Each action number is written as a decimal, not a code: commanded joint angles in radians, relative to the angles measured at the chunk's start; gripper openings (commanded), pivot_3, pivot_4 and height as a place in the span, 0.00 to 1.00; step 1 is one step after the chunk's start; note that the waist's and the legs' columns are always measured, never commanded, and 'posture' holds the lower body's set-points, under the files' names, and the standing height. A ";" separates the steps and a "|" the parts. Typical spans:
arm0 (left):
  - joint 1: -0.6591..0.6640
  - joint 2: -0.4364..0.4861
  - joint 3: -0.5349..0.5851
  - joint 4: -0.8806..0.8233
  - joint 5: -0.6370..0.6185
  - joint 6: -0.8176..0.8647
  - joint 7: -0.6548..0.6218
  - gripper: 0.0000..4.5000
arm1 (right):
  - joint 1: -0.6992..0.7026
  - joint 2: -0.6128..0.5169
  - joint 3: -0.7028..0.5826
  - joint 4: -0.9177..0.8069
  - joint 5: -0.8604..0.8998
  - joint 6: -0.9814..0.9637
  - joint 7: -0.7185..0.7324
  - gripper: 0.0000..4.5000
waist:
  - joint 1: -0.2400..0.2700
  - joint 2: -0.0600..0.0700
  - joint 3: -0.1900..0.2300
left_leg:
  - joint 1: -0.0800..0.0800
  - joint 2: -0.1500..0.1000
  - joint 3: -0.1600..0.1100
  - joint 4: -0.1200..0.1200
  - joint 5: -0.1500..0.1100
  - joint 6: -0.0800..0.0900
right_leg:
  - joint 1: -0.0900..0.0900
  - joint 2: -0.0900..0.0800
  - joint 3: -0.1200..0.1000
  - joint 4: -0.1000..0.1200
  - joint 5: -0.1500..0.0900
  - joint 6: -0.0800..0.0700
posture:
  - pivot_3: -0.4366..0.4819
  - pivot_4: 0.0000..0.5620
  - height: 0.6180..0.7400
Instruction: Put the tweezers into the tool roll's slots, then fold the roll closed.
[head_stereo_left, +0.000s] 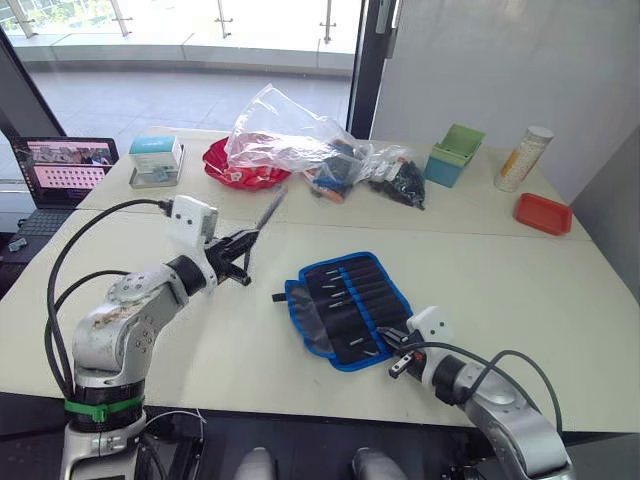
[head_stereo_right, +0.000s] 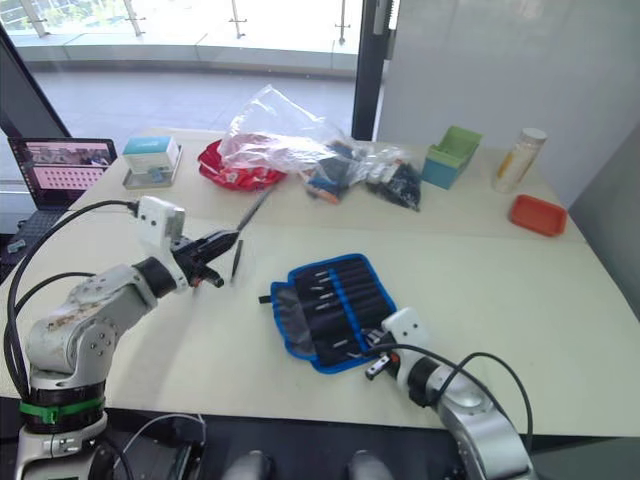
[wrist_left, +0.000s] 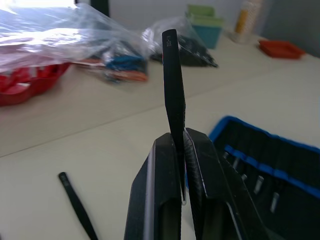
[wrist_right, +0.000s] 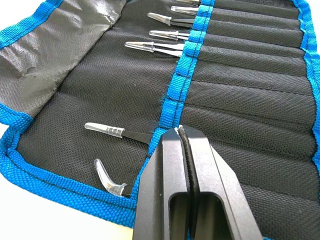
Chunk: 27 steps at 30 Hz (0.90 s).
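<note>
The tool roll (head_stereo_left: 350, 300) lies open on the pale table, black with blue edging. Several tweezers (wrist_right: 150, 46) sit in its slots (wrist_right: 250, 75), their clear-capped tips poking out. My left gripper (head_stereo_left: 243, 245) hovers left of the roll, shut on one black tweezer (wrist_left: 172, 85) that sticks out past the fingertips. Another black tweezer (wrist_left: 75, 205) lies loose on the table just below that gripper. My right gripper (wrist_right: 178, 131) is shut, over the roll's near edge beside the blue dividing band, with nothing visible between its fingers.
A crumpled clear plastic bag (head_stereo_left: 290, 140) lies over a red bowl (head_stereo_left: 240, 172) at the back. Also there are a small box (head_stereo_left: 157, 158), a green bin (head_stereo_left: 455, 155), a bottle (head_stereo_left: 523, 158) and a red tray (head_stereo_left: 543, 213). A laptop (head_stereo_left: 70, 165) stands far left.
</note>
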 joint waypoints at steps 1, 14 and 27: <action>-0.049 0.066 -0.134 -0.035 -0.007 0.090 -0.095 0.00 | 0.019 0.006 0.053 0.052 -0.019 0.030 0.003 0.00 | -0.002 0.001 0.001 | 0.000 0.000 0.001 0.000 0.000 0.000 | 0.000 0.000 0.000 0.000 0.000 0.000 | 0.48 0.27 0.86; -0.231 0.216 -0.476 -0.021 0.050 0.206 -0.332 0.00 | 0.035 0.024 0.055 0.044 -0.044 0.017 -0.025 0.00 | -0.008 0.000 0.005 | -0.001 0.001 0.001 0.000 0.000 0.000 | -0.002 0.001 0.001 0.000 -0.001 0.000 | 0.48 0.27 0.86; -0.331 0.147 -0.603 0.054 0.201 0.190 -0.331 0.00 | 0.056 0.038 0.061 0.025 -0.048 0.020 -0.043 0.00 | -0.004 0.000 0.005 | -0.004 0.001 0.001 0.000 0.000 0.000 | -0.004 0.001 0.001 0.000 -0.001 -0.001 | 0.48 0.27 0.86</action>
